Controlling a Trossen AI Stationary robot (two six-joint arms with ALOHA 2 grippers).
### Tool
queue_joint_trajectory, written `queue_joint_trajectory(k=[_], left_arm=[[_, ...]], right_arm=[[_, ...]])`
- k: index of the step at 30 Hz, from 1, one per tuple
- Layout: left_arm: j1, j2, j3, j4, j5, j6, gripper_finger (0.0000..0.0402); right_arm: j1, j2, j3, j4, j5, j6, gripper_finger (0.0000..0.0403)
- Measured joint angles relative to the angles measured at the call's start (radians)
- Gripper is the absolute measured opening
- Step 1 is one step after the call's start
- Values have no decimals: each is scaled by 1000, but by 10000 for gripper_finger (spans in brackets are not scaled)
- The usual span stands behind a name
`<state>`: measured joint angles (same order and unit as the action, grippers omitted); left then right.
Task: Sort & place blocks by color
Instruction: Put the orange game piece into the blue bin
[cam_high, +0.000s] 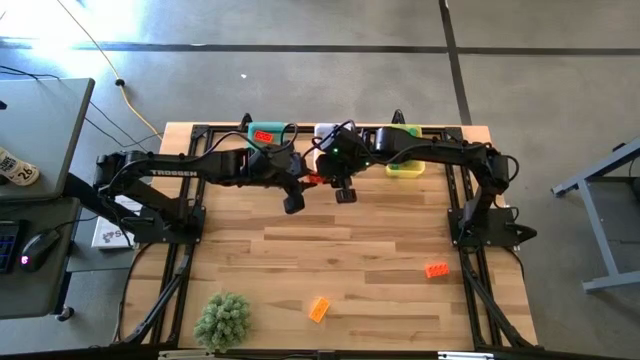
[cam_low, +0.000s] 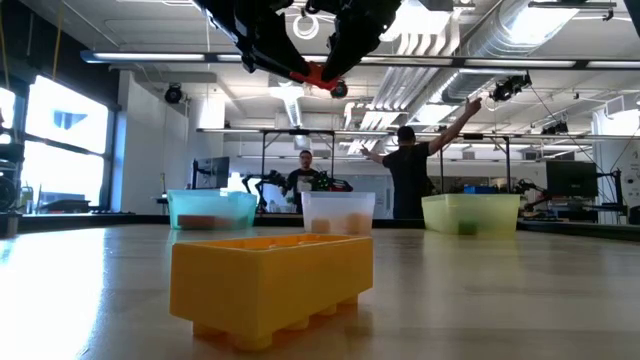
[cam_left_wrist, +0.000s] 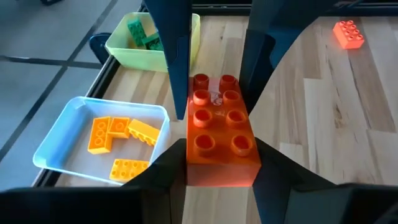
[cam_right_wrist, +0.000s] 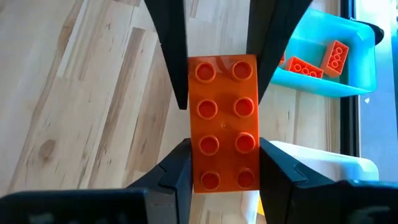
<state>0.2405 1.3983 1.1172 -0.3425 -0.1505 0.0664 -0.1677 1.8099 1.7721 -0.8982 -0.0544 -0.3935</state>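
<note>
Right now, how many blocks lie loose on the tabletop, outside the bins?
2: a red-orange block near the right arm's base, a yellow-orange block by the front edge. The arms may hide others.

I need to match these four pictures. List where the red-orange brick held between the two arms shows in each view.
High view: red-orange brick between the arms, centre, near the bins.
Low view: top centre, held in the air.
Left wrist view: centre, between the left tool's fingers.
Right wrist view: centre, between the right tool's fingers.
Shared landmark: clear bin.
</note>
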Motion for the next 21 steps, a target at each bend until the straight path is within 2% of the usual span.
queue_joint_trajectory(k=[6,11,15,21], left_arm=[[2,0,0,2,-2,9,115],[2,0,1,4,-33,4,117],[4,0,2,-8,-74,4,116],[41,0,2,-133,-148,-32,116]], right_arm=[[-18,0,0,6,-8,-4,121],[-24,0,0,26,3,-5,165],[-24,0,0,36,51,-31,205],[-24,0,0,47,114,-89,244]])
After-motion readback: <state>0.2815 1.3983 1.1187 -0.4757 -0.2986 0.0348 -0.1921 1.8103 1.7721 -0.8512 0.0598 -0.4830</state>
